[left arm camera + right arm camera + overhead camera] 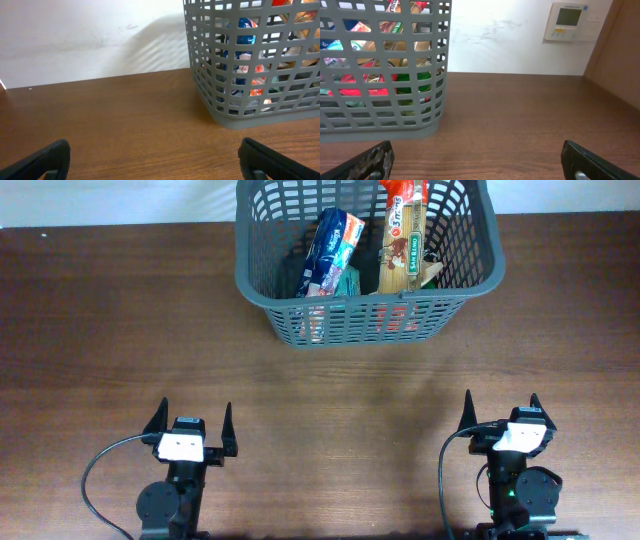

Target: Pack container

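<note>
The container (262, 292), a large dark grey slotted basket, stands at the far middle of the table. It holds a blue packet (334, 248), an orange-brown snack packet (403, 240) and other packets. It also shows in the left wrist view (210, 105) at right and in the right wrist view (432, 131) at left. My left gripper (192, 424) is open and empty near the front left edge; its jaws (155, 160) hold nothing. My right gripper (499, 414) is open and empty at the front right; its jaws (480, 162) hold nothing.
The brown wooden table (120, 330) spreads between the grippers and the basket. A white wall lies behind the table, with a wall thermostat (567, 21) in the right wrist view. Black cables (95, 470) trail beside the arm bases.
</note>
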